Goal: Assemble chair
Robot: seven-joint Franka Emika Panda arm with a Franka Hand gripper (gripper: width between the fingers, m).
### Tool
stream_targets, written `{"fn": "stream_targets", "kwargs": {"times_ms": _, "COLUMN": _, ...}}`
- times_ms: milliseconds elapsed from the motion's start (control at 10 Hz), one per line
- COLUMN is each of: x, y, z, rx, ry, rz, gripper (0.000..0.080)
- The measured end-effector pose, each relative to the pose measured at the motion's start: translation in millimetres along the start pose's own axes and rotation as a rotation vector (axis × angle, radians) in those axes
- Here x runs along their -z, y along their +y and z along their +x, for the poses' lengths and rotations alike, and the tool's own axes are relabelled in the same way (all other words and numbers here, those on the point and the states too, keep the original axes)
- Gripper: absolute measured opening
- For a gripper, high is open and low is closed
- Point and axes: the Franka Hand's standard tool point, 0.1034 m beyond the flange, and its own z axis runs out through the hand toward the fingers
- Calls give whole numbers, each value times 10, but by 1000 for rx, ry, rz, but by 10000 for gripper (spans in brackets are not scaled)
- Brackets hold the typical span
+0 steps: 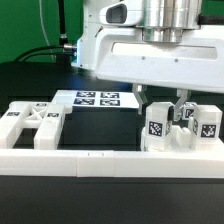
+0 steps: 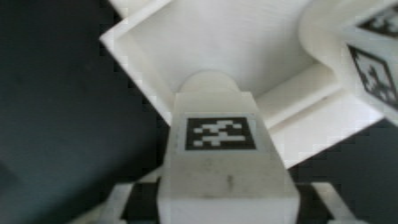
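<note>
ok so the gripper is clamped on what looks like a chair leg, the chunky white block with a square tag on its face, and the wrist view has it sitting right between the 2 fingers. Place-wise, the leg is in the cluster of white parts just behind the border rail, toward the rail's end on the exterior view's right. Another tagged block is packed in close beside it and a flat white slab is right up by it, touching or not I can't tell. The frame piece with triangular cutouts sits behind the rail's other end and the marker board lies further back from the rail's middle, both well apart from the action. What worries me: those parts by the rail are crammed together, so if the leg comes up at any tilt it could snag its neighbour or the slab and drag them out of place, maybe shove 1 against the rail. I also can't tell how low on the leg the fingers sit. A grip near the top on smooth plastic could let it swing or slip once it's off the table, and then lining it up with its slot gets ugly
</note>
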Motion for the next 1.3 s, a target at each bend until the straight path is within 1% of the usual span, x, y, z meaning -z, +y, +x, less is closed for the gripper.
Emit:
{"fn": "stream_targets", "kwargs": {"times_ms": 300, "x": -2, "y": 4, "z": -7, "rx": -278, "ry": -3, "rz": -2, "gripper": 287}}
{"fn": "stream_targets", "kwargs": {"times_ms": 600, "x": -1, "y": -8, "z": -38, "rx": -659, "ry": -17, "rz": 5, "gripper": 287}}
{"fn": "stream_targets", "kwargs": {"times_ms": 700, "x": -2, "y": -2, "z": -44, "rx": -754, "ry": -22, "rz": 2, "gripper": 287}}
{"fn": "stream_targets", "kwargs": {"times_ms": 800, "x": -4, "y": 2, "z": -38, "rx": -882, "ry": -33, "rz": 9, "gripper": 287}}
{"fn": "stream_targets", "kwargs": {"times_ms": 900, "x": -4, "y": -2, "z": -41, "rx": -948, "ry": -42, "rz": 13, "gripper": 287}}
{"fn": "stream_targets", "kwargs": {"times_ms": 1100, "x": -6, "y": -4, "z": -45, "rx": -938, "ry": -43, "rz": 14, "gripper": 291}}
{"fn": "stream_targets", "kwargs": {"times_ms": 1200, "x": -7, "y": 0, "z": -44, "rx": -888, "ry": -44, "rz": 13, "gripper": 516}}
{"fn": "stream_targets", "kwargs": {"times_ms": 1300, "x": -7, "y": -1, "z": -45, "rx": -874, "ry": -44, "rz": 14, "gripper": 616}}
